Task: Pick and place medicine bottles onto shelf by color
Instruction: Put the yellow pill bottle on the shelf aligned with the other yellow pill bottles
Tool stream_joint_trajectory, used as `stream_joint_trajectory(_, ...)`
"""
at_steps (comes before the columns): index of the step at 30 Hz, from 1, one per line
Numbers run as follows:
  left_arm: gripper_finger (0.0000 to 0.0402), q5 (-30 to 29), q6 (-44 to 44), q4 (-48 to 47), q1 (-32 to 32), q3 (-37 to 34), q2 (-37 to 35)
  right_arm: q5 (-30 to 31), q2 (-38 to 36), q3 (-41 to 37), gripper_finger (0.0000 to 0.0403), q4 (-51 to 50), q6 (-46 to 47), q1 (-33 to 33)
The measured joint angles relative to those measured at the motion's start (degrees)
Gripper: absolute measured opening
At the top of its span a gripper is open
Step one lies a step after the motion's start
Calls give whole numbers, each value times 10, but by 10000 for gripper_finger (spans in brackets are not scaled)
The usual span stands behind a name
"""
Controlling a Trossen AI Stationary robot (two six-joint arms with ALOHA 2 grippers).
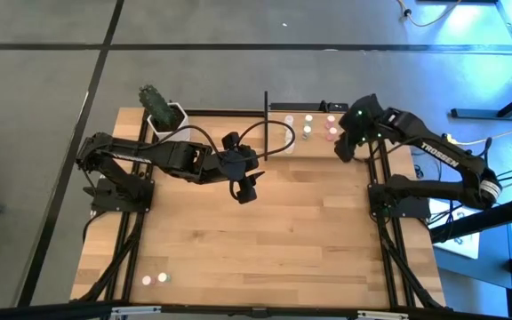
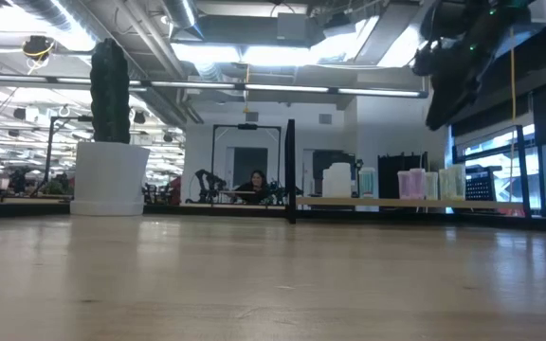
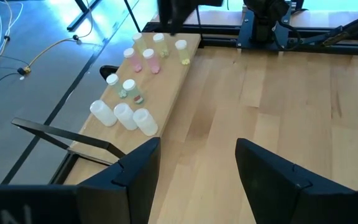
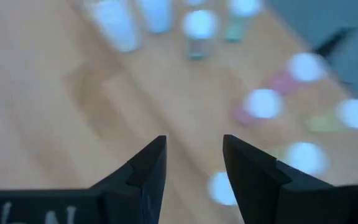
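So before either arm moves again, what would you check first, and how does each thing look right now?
1. Left gripper empty, jaws apart: ok; it is above the middle of the big wooden tabletop.
2. Right gripper empty, jaws apart: ok; it is above the light-wood shelf board.
3. Small white-capped medicine bottles waiting at the table's near-left corner: ok, two, both apart from the arms.
4. Bottles on the shelf upright: ok, the three white ones too.
5. Shelf bottles grouped by colour: ok, it seems; pink-tinted, greenish.
6. White hexagonal plant pot away from both arms: not ok, it is close beside the left arm.
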Motion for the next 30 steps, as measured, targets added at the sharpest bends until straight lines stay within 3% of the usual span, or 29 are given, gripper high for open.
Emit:
stream_joint_trajectory(4,202,0,0,0,0,0,0,-71,5,-12,161,1,-27,26)
stream_joint_trajectory(7,202,0,0,0,0,0,0,-88,14,-13,161,1,-28,41)
stream_joint_trajectory(21,202,0,0,0,0,0,0,-31,147,-14,161,-6,42,46)
stream_joint_trajectory(30,202,0,0,0,0,0,0,20,177,-14,161,-9,50,46)
